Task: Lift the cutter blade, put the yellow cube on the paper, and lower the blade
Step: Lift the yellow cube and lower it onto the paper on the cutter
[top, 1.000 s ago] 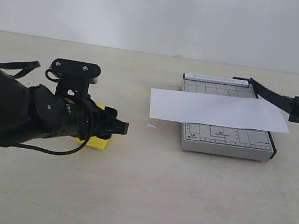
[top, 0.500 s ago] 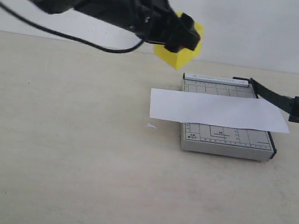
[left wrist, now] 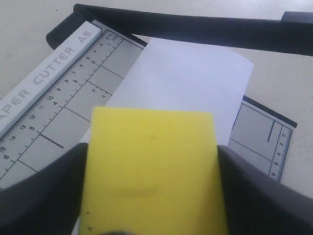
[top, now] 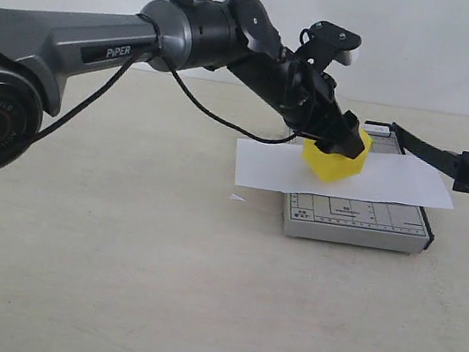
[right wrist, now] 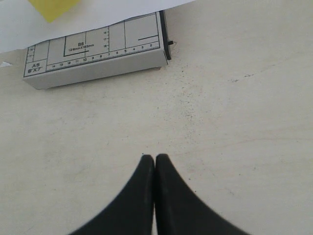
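The paper point(top: 394, 185) lies across the grey trimmer base point(top: 361, 223). The cutter blade point(top: 438, 157) stands raised clear of the sheet, so step one appears complete. The yellow cube point(top: 333, 160) is at the paper, clamped in the left gripper's point(top: 342, 145) jaws; contact with the sheet cannot be confirmed. The right gripper point(right wrist: 155, 164) is empty, its jaws pressed together. Remaining: release the cube, lower the blade.

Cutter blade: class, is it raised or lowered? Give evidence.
Raised. The blade slants up and away from the grey base instead of lying along its edge, joined only at one corner.
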Controlling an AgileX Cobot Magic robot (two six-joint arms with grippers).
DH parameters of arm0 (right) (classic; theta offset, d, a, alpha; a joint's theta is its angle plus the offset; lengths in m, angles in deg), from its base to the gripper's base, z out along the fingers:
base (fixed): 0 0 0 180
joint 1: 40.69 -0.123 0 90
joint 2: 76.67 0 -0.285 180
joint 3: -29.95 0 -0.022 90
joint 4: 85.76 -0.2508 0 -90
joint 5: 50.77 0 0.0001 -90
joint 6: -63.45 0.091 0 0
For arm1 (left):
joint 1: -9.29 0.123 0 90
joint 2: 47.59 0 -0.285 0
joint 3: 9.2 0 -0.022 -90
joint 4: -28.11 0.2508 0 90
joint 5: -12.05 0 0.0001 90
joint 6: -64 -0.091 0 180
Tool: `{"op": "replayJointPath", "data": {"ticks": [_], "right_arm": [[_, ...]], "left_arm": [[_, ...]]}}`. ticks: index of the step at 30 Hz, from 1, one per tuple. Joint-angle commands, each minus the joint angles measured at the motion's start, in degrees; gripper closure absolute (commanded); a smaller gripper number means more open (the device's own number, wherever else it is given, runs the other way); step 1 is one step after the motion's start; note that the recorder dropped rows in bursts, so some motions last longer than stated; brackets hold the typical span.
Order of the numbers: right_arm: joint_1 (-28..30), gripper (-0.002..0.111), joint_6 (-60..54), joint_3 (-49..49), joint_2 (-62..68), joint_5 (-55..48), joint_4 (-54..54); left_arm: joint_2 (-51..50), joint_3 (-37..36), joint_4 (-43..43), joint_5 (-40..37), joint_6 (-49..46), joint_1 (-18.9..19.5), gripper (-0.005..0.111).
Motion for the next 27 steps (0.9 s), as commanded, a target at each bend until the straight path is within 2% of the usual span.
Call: {"op": "replayJointPath", "data": {"ticks": [1, 22, 27], "right_arm": [[-0.2, 0.108, -0.6, 0.2, 0.1, 0.6, -0.3], [-0.2, 0.108, -0.6, 0.2, 0.1, 0.6, -0.3], [-0.2, 0.108, -0.6, 0.2, 0.1, 0.6, -0.3]], "left_arm": [[-0.2, 0.6, 0.1, -0.3, -1.4, -0.3, 0.102], [-1.7, 0.6, -0.1, 1.8, -2.5, -0.3, 0.102], [-2.2, 0.6, -0.1, 1.8, -2.5, -0.3, 0.089]]}}
